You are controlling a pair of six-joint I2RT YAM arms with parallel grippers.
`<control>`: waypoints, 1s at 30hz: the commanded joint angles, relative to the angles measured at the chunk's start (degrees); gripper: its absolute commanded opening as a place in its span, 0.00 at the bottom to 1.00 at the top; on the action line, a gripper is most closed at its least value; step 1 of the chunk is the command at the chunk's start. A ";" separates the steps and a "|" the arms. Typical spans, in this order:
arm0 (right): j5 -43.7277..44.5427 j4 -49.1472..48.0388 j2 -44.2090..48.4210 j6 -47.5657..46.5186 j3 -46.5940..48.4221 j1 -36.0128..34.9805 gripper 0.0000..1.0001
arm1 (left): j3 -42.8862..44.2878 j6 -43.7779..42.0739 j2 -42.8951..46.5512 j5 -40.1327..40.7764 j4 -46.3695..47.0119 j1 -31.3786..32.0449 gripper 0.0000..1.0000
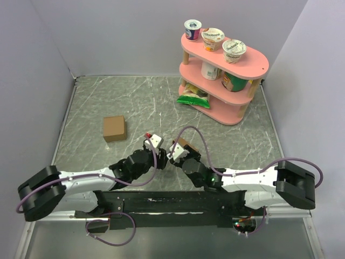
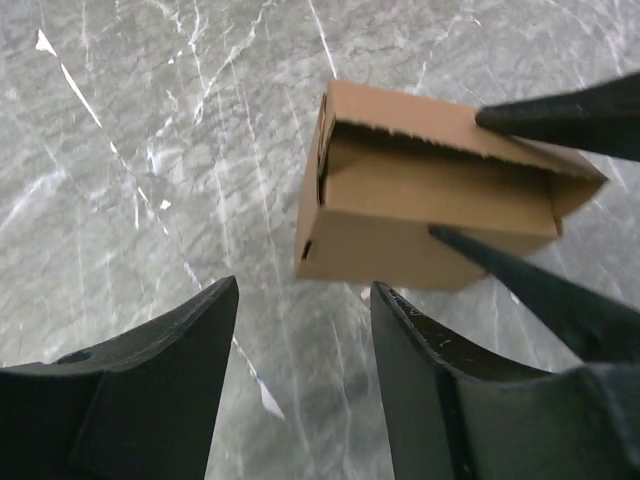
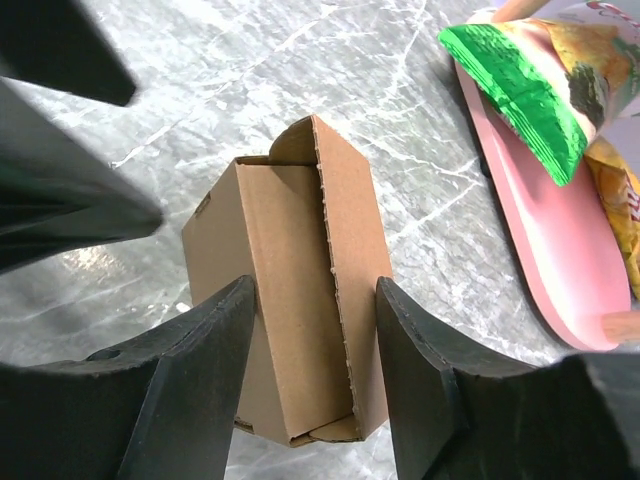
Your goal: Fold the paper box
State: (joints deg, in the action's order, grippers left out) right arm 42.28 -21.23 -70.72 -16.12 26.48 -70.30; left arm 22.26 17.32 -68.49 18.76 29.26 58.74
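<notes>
The paper box [image 3: 290, 260], a small brown cardboard carton with one long flap edge not lying flush, stands between my right gripper's fingers. My right gripper [image 3: 315, 285] is shut on it, one finger pressed to each side. In the top view the box [image 1: 186, 143] sits at the tip of the right gripper [image 1: 178, 150], near the table's middle front. My left gripper [image 2: 304, 288] is open with nothing between its fingers. The box [image 2: 400, 200] hangs just beyond its tips, with the right gripper's fingers [image 2: 545, 115] on it. In the top view the left gripper [image 1: 152, 140] is just left of the box.
A neat brown cardboard cube [image 1: 114, 128] sits on the marble table to the left. A pink three-tier shelf [image 1: 253, 67] at the back right carries yogurt cups, with a green chip bag [image 1: 194, 98] at its base. That bag [image 3: 520, 80] lies close to my right gripper.
</notes>
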 commanded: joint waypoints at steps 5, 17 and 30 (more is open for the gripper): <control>3.86 -1.61 -3.28 0.04 1.65 -1.24 0.59 | 3.04 8.49 8.63 -4.15 -8.77 -2.48 0.63; 5.09 -2.14 -3.46 -0.23 1.38 -2.38 0.75 | 11.05 17.31 1.88 -28.95 0.27 -16.02 0.76; 7.55 -2.59 -5.57 -0.49 2.08 -3.79 0.83 | 12.28 18.10 -11.40 -34.15 5.98 -16.29 0.68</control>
State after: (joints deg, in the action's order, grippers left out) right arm 48.07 -23.16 -75.81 -17.06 27.03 -73.52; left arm 33.56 34.00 -78.63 -13.91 29.67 42.72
